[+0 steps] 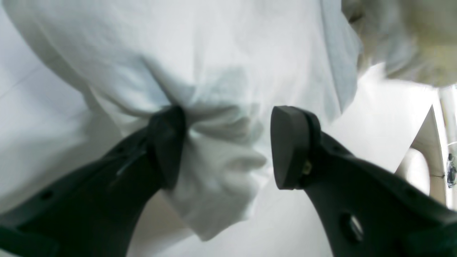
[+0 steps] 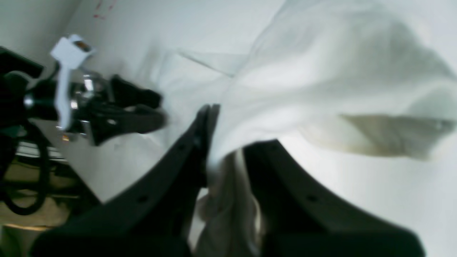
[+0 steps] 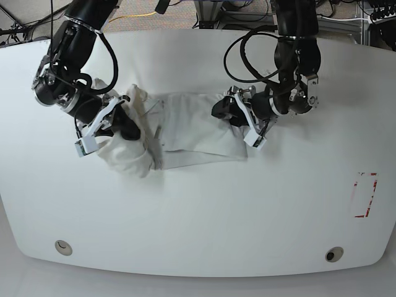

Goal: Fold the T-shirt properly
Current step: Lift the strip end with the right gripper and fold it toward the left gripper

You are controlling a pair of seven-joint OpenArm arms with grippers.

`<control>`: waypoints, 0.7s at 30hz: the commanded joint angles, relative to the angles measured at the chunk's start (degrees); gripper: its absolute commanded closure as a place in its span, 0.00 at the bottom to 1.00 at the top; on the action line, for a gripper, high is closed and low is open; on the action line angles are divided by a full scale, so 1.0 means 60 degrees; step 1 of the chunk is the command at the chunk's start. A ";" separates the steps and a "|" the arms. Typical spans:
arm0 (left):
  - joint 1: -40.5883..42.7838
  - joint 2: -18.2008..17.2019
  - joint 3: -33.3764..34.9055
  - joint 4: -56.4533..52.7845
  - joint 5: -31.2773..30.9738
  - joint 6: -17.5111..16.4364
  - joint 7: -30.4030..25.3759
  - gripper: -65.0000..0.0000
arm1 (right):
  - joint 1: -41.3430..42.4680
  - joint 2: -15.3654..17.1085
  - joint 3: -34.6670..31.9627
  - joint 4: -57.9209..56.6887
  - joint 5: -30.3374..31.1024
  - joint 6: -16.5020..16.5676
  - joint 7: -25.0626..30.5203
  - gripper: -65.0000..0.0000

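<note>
T-shirt [image 3: 195, 133] half-laid, rest bunched, fold unfinished; gripped by R pincer [image 2: 230, 142], closed; L pincer [image 1: 228, 146] part open, nothing held.

- The T-shirt [image 3: 201, 133] lies on the table [image 3: 210, 216], partly bunched at the base view's left.
- The right gripper [image 2: 239, 146] is at that bunched part, with cloth between its fingers.
- The left gripper [image 1: 228, 146] is at the shirt's opposite end, fingers on either side of a fold.
- One round fitting [image 3: 63, 247] sits in the table's lower left corner, another in its lower right.
- Red marks [image 3: 365, 194] are on the table's right side.
</note>
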State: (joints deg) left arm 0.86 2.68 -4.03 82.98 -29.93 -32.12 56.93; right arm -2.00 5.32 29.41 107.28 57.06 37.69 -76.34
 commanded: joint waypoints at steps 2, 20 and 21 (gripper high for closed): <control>0.0039 0.0059 0.0211 -0.0064 0.0337 0.0335 0.0468 0.45 | 0.0341 -0.0616 -0.0381 0.0149 0.0285 0.0084 0.0290 1.00; 0.0069 0.0030 0.0445 -0.0050 0.0308 0.0349 0.0468 0.45 | 0.0780 -0.1231 -0.2271 -0.1580 0.0256 0.0070 0.1565 1.00; 0.0069 0.0030 0.0445 -0.0035 0.0308 0.0349 0.0468 0.45 | 0.0780 -0.1231 -0.2447 -0.1595 0.0256 0.0026 0.1668 1.00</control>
State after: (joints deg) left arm 0.97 3.11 -1.65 82.72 -30.52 -30.85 56.86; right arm 1.65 -2.22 15.75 96.99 56.45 37.54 -68.60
